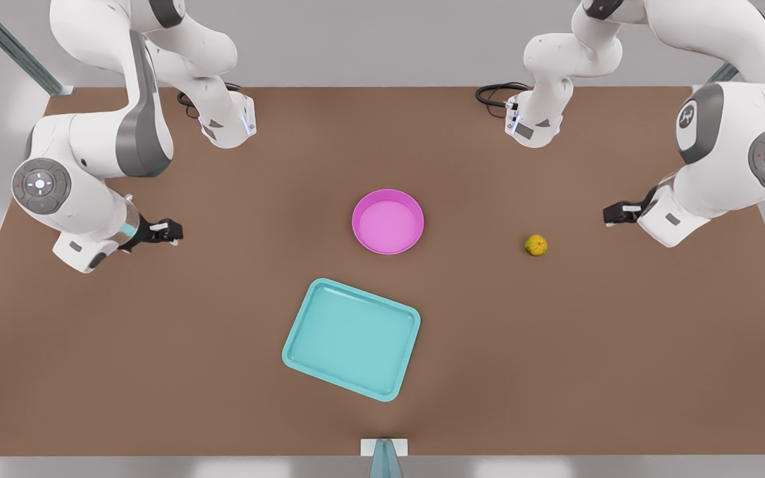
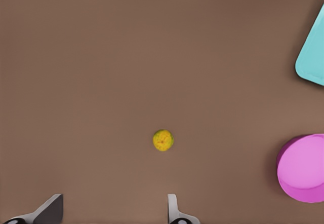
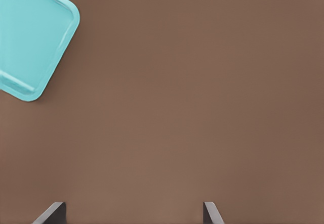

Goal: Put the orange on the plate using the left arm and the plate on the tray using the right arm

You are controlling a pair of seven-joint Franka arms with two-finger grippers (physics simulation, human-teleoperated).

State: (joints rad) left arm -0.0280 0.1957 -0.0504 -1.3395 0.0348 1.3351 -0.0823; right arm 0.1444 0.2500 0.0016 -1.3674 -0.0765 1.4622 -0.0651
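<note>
The orange (image 1: 536, 245) lies on the brown table at the front view's right, apart from everything else. My left gripper (image 1: 618, 214) hovers just beyond it on that side, open and holding nothing. From the left wrist, the orange (image 2: 163, 140) sits ahead of the open left gripper (image 2: 114, 210). The pink plate (image 1: 388, 221) (image 2: 304, 168) rests bare at the table's middle. Nearer the front edge lies the teal tray (image 1: 351, 338) (image 2: 313, 57) (image 3: 30, 36), also bare. My right gripper (image 1: 167, 231) (image 3: 132, 211) waits open over bare table at the front view's left.
Both arm bases stand at the back edge, with black cables (image 1: 495, 93) coiled beside them. A small white-footed post (image 1: 383, 453) stands at the middle of the front edge. Wide bare table lies around the plate, tray and orange.
</note>
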